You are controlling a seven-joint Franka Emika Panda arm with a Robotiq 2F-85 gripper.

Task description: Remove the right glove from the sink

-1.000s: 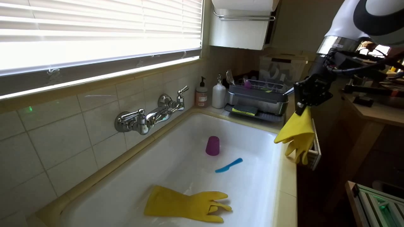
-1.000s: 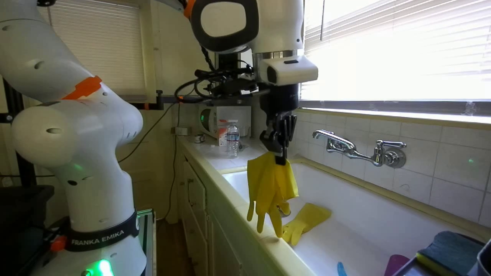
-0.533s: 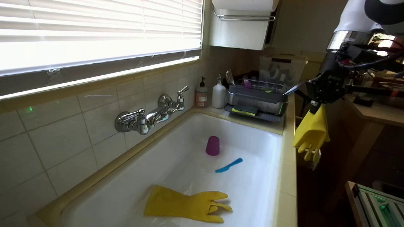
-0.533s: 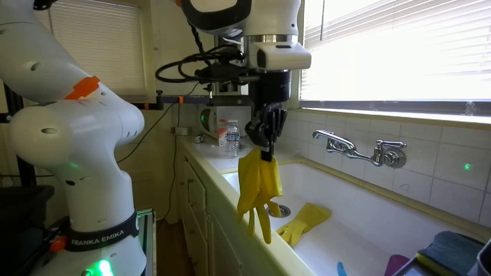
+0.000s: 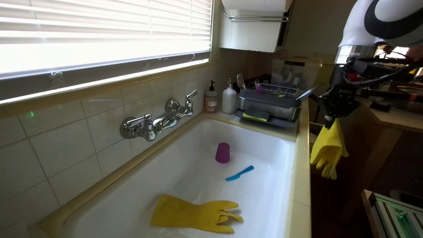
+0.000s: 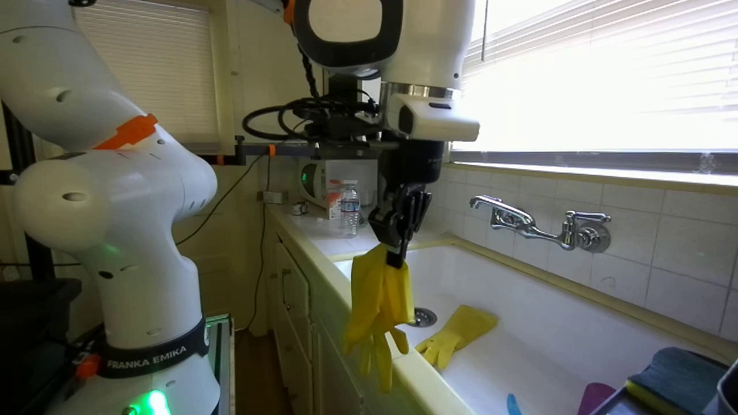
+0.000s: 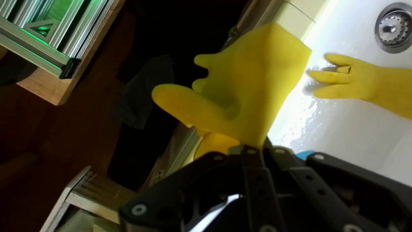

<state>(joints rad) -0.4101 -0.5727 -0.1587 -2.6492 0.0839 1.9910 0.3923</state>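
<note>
Gripper (image 6: 397,260): tips pressed together, pinching a yellow glove (image 6: 381,291) near its cuff.
Glove: hangs limp under the gripper, fingers downward, seemingly just outside the sink (image 5: 301,195); presumably the right one.
Sink: white, rim just beside and lower than the gripper.
Other glove (image 5: 195,213): flat on the sink's bottom, well below the gripper.
Tap (image 5: 163,123): across the sink from the gripper.
Removal: likely carrying clear, nearly done.
Set-down: next probably means moving farther off the rim, lowering, releasing.

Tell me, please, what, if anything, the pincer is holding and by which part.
A yellow glove: the pincer grips it by the cuff, with the glove's fingers hanging down.
</note>
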